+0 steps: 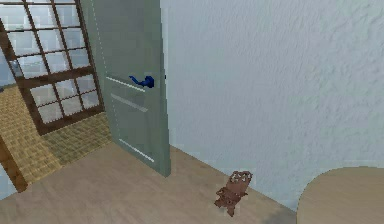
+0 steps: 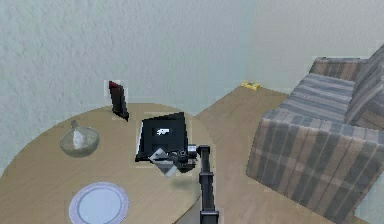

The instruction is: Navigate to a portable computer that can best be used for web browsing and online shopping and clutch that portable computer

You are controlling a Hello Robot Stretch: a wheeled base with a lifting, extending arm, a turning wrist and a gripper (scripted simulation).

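Note:
A flat black laptop (image 2: pixel 164 132) with a dark screen lies tilted on the round wooden table (image 2: pixel 40 180), near the table's right side in the arm side view. The dark arm bar (image 2: pixel 207 195) rises from the bottom edge. My gripper (image 2: pixel 165 157) is at the laptop's near edge, with its white marker squares just to the left. The laptop sits right behind the fingers, so I cannot tell whether the gripper holds anything.
The table also carries a small dark upright frame (image 2: pixel 120 99), a grey bowl (image 2: pixel 78 141) and a white plate (image 2: pixel 98 203). A plaid armchair (image 2: pixel 320 120) stands at the right. Ahead are a grey-green door (image 1: pixel 125 70) with a blue handle (image 1: pixel 143 80), a small brown teddy (image 1: pixel 235 190) and the table's edge (image 1: pixel 345 195).

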